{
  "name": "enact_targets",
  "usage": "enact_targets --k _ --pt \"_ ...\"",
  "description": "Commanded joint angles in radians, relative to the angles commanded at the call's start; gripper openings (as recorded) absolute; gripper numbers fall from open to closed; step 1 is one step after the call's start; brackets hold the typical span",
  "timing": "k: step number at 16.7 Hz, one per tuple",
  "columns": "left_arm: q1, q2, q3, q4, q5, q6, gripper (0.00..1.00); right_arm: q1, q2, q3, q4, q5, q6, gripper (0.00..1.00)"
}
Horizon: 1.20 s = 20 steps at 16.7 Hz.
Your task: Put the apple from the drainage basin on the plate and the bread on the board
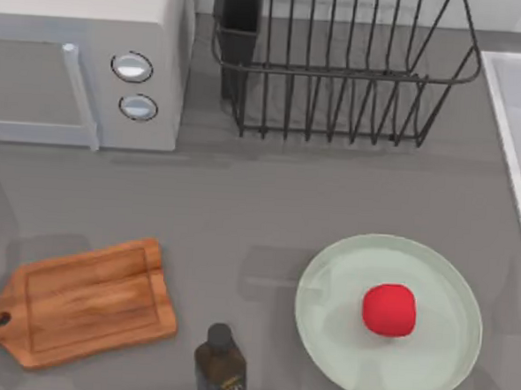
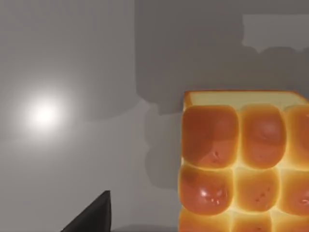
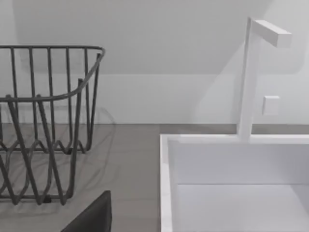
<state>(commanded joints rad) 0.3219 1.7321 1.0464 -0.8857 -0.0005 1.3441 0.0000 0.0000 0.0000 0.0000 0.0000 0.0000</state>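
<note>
The apple (image 1: 389,310) is resting on the plate (image 1: 445,365), so the bread (image 2: 244,162) step is in hand. The left end effector (image 2: 91,217) is hovering above the bread on the bench; finger state cannot be told. Next move: descend, grasp, carry to the board (image 1: 81,302).

kitchen | microwave (image 1: 83,56) | dish rack (image 1: 339,67) | sink (image 3: 231,183) | tap (image 3: 251,77)

Count: 1 apple (image 1: 389,310), 1 plate (image 1: 449,366), 1 board (image 1: 81,303), 1 bread loaf (image 2: 241,159), 1 dark bottle (image 1: 220,367), 1 microwave (image 1: 83,56) with 2 knobs, 1 wire dish rack (image 1: 339,63), 1 white sink (image 3: 231,183) with 1 faucet (image 3: 251,77).
</note>
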Motion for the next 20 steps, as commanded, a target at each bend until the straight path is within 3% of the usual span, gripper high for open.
enact_targets --k 5,10,20 --pt "0.003 0.09 -0.092 0.19 0.0 0.005 1.0 0.0 0.0 0.0 0.0 0.0 0.0 1.0" --pt "0.004 0.103 -0.105 0.211 0.0 0.007 1.0 0.0 0.0 0.0 0.0 0.0 0.0 1.0" --pt "0.004 0.103 -0.105 0.211 0.0 0.007 0.25 0.0 0.0 0.0 0.0 0.0 0.0 1.0"
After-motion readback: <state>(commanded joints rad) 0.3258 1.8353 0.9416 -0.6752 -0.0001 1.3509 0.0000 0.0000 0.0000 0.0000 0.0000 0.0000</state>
